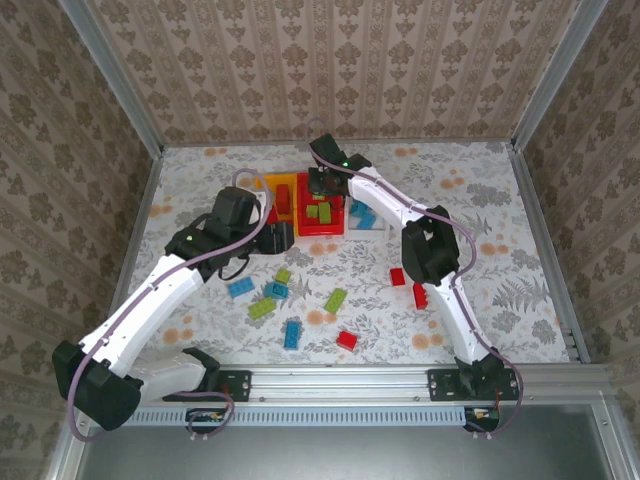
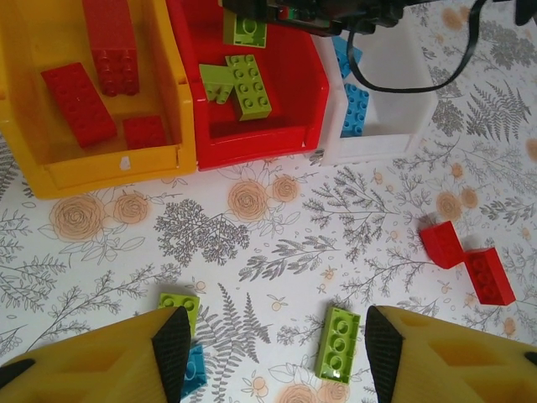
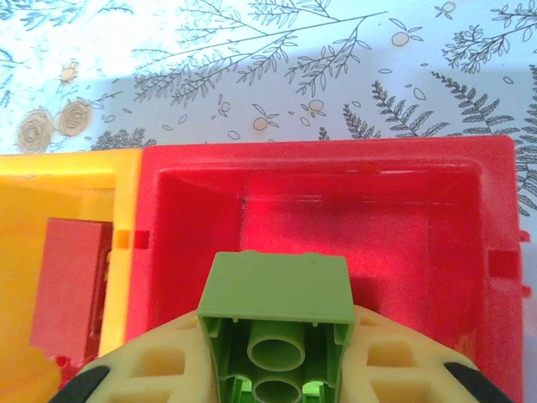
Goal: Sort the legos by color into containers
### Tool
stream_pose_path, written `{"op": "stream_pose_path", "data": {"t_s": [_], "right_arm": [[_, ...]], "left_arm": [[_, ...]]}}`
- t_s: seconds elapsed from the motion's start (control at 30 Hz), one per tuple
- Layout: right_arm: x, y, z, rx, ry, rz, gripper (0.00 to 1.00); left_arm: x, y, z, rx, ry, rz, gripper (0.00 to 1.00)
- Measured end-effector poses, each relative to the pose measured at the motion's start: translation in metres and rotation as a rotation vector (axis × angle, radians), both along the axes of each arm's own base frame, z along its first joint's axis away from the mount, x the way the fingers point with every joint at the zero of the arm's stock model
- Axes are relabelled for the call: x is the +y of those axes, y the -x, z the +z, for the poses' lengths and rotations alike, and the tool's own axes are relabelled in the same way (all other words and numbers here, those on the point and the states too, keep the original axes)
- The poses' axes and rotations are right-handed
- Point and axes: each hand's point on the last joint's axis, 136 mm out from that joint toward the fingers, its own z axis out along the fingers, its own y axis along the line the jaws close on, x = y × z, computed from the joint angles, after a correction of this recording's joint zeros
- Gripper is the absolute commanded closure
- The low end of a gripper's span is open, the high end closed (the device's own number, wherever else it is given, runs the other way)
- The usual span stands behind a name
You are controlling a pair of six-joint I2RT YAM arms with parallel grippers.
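Three bins (image 2: 252,147), two arms (image 1: 160,290), nine loose bricks (image 1: 335,300)

The counter (image 1: 480,200) is covered with a white cloth printed with grey ferns (image 2: 495,109), leafy branches and small orange roses (image 2: 247,200). Walls (image 1: 330,70) with beige damask wallpaper close it on three sides. Slanted metal posts (image 1: 112,75) stand at the far corners, and a silver aluminium rail (image 1: 340,380) runs along the near edge.

Yellow bin (image 2: 109,172), red bin (image 2: 252,147), white bin (image 2: 377,138) abreast toward table's (image 1: 480,200) far edge; legos (image 1: 336,300) scattered nearer, green lego (image 3: 277,290) above red bin.
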Motion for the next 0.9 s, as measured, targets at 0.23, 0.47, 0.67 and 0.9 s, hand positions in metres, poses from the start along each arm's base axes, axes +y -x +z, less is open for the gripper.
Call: {"op": "stream_pose_path", "data": {"t_s": [0.23,0.47,0.67,0.9], "right_arm": [[0.001,0.006,-0.019,0.048,0.026,0.034,0.42],[0.001,0.009,-0.009,0.038,0.023,0.044,0.42],[-0.011,0.029,0.047,-0.031,-0.001,0.047,0.45],[-0.056,0.092,0.100,-0.155,-0.027,0.031,0.45]], "left_arm": [[-0.004,-0.003,-0.009,0.025,-0.009,-0.006,0.40],[-0.004,-0.003,-0.009,0.026,-0.008,-0.008,0.40],[-0.003,-0.002,-0.012,0.038,-0.015,-0.008,0.39],[-0.019,0.001,-0.041,0.133,-0.037,-0.057,0.40]]}}
